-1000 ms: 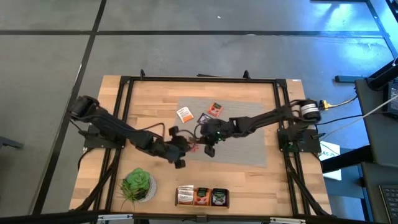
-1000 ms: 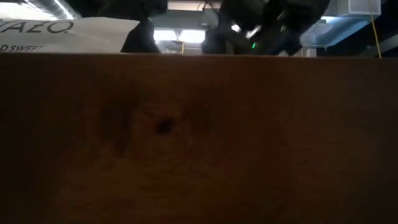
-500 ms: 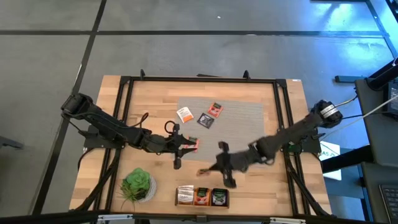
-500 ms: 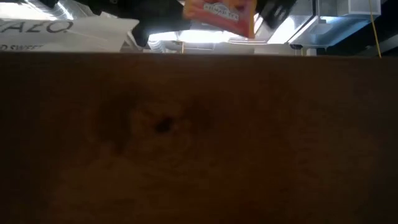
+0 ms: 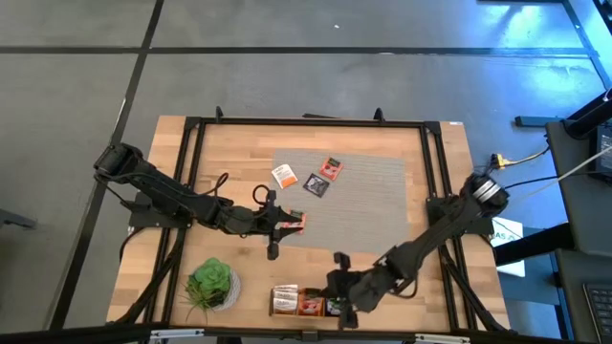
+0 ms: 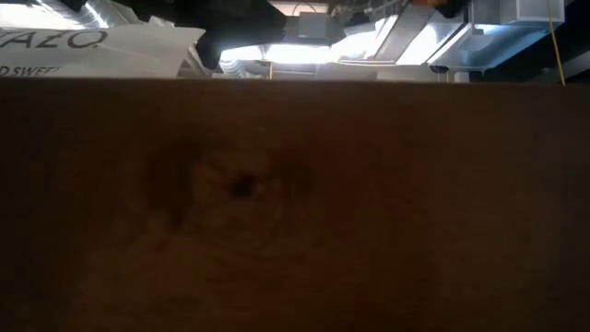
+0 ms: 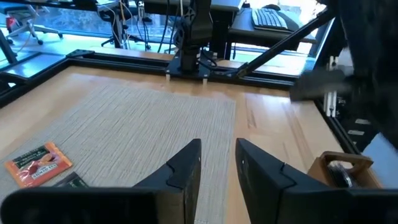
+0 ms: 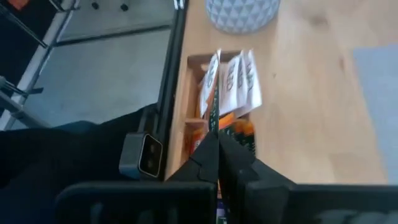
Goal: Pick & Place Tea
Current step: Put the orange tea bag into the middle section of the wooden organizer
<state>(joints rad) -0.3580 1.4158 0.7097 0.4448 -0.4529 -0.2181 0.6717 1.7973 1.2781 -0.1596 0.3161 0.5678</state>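
My right gripper [image 5: 328,294] is shut on an orange tea sachet [image 8: 212,93] above the wooden box [image 5: 287,302] at the near edge, which holds standing white [image 8: 236,78], orange and black sachets. My left gripper [image 5: 296,223] hovers open over the grey mat [image 5: 373,210]; its wrist view shows nothing between the fingers [image 7: 219,149]. In the high view an orange sachet [image 5: 295,222] shows right at its fingertips; whether they touch, I cannot tell. A white-and-orange [image 5: 283,175], a black [image 5: 316,183] and an orange sachet [image 5: 330,169] lie flat on the mat's far part. My right gripper pinches the orange sachet between its two fingers at the sachet's lower edge [image 8: 214,127]. The sachet shows edge-on and stands out beyond the fingertips. It is lifted clear above the box, over the sachets standing there.
A green potted plant [image 5: 210,284] stands left of the box at the near edge; its white pot [image 8: 242,12] shows in the right wrist view. A black frame [image 5: 306,122] borders the table. The mat's right half is bare.
My right gripper has swung from the mat's middle toward the near edge, carrying the orange sachet lifted clear, and now hangs over the box. My left gripper has risen a little and tipped up toward level, staying over the mat.
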